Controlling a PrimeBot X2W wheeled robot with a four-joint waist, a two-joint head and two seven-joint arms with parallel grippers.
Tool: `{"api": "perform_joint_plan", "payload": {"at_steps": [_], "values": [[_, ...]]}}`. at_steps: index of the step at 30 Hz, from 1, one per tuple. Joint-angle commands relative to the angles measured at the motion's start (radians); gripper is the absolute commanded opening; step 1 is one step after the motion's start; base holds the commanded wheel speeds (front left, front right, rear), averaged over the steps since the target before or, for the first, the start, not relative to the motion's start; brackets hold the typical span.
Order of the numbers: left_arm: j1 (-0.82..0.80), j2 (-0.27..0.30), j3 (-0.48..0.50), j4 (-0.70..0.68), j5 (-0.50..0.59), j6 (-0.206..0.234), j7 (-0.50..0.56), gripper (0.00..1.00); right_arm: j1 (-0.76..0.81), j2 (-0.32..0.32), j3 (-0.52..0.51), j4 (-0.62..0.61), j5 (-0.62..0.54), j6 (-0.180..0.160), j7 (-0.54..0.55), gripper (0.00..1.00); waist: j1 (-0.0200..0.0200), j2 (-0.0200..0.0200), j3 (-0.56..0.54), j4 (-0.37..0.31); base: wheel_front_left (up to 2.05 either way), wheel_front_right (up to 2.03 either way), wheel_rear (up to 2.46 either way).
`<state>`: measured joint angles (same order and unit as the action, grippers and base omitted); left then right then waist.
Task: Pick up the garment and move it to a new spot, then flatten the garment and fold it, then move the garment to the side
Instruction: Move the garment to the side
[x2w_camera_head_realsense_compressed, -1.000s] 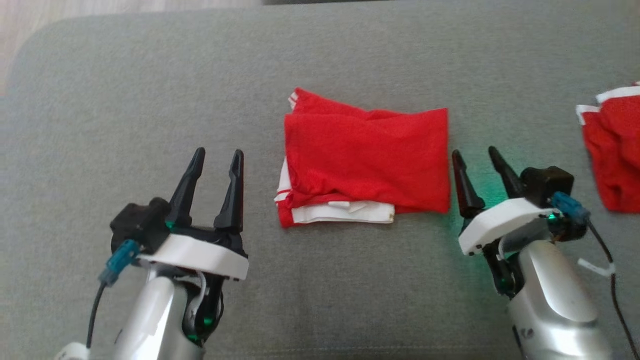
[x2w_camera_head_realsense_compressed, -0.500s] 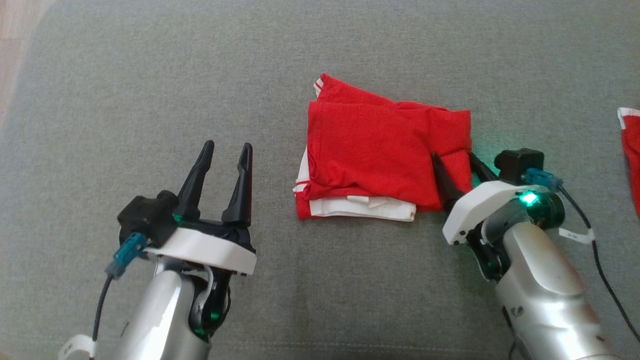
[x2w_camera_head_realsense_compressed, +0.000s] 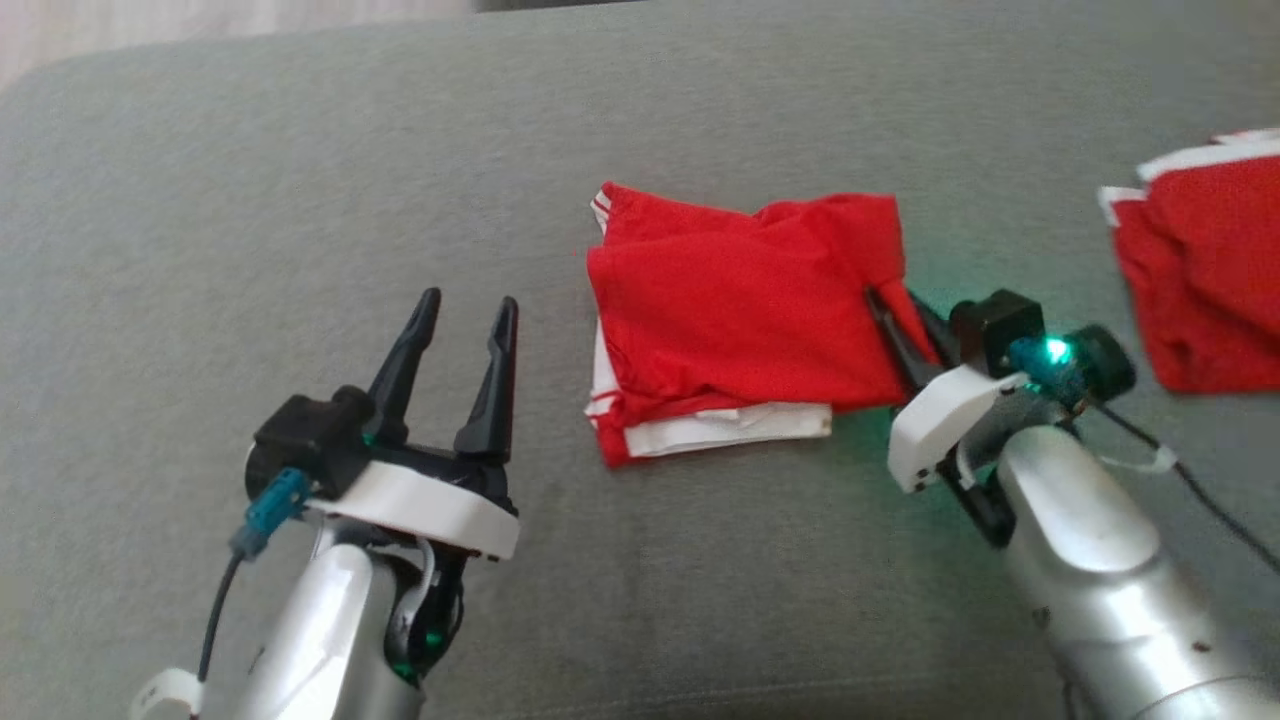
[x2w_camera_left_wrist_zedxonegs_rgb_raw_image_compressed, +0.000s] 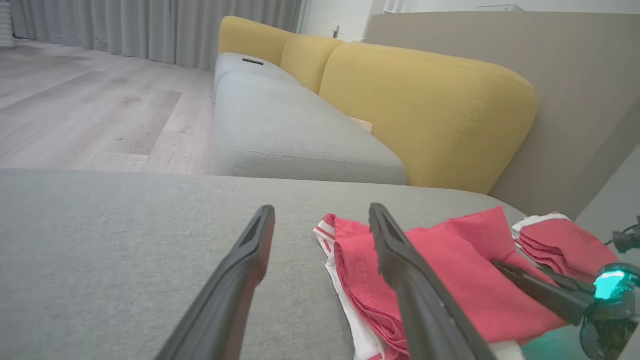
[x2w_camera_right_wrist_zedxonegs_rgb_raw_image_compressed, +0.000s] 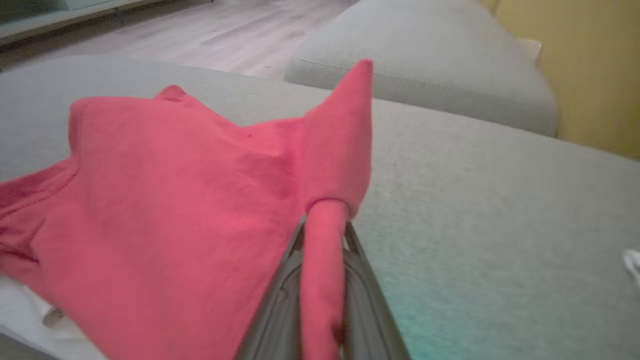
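The folded red garment (x2w_camera_head_realsense_compressed: 730, 310) lies mid-way across the grey sofa seat (x2w_camera_head_realsense_compressed: 300, 180), its right edge pinched in the closed right end effector (x2w_camera_head_realsense_compressed: 897, 315). If only the top layers are caught, a drag sideways would likely peel the fold open or bunch it. The left end effector (x2w_camera_head_realsense_compressed: 469, 300) stands wide and empty. Count: two end effectors and two garments, the second garment (x2w_camera_head_realsense_compressed: 1200, 270) lying by the seat's right edge.

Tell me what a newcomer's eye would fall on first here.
The folded red garment at the middle of the grey cushion, its right edge pinched and lifted in the right tool. Next, a second red cloth at the far right, and the left tool open, apart from the garment.
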<state>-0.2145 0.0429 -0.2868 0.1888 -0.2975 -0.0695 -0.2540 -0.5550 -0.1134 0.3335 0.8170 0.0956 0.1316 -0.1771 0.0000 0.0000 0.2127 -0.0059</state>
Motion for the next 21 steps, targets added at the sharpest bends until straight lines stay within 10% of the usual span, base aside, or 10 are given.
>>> {"api": "perform_joint_plan", "payload": {"at_steps": [1, 21], "values": [[-0.036, 0.007, 0.017, -0.033, 0.012, -0.004, -0.008, 1.0, -0.038, -0.027, 0.032, -0.041, -0.017, -0.001, -0.017, 0.0, 0.0, 0.0, -0.022, -0.056, 0.0, 0.0, 0.0], [-0.103, 0.007, -0.029, -0.029, 0.04, -0.013, -0.008, 1.0, -0.165, -0.489, 0.027, -0.133, 0.057, -0.001, 0.077, 0.0, 0.0, 0.0, 0.072, -0.244, 0.0, 0.0, 0.0]]}}
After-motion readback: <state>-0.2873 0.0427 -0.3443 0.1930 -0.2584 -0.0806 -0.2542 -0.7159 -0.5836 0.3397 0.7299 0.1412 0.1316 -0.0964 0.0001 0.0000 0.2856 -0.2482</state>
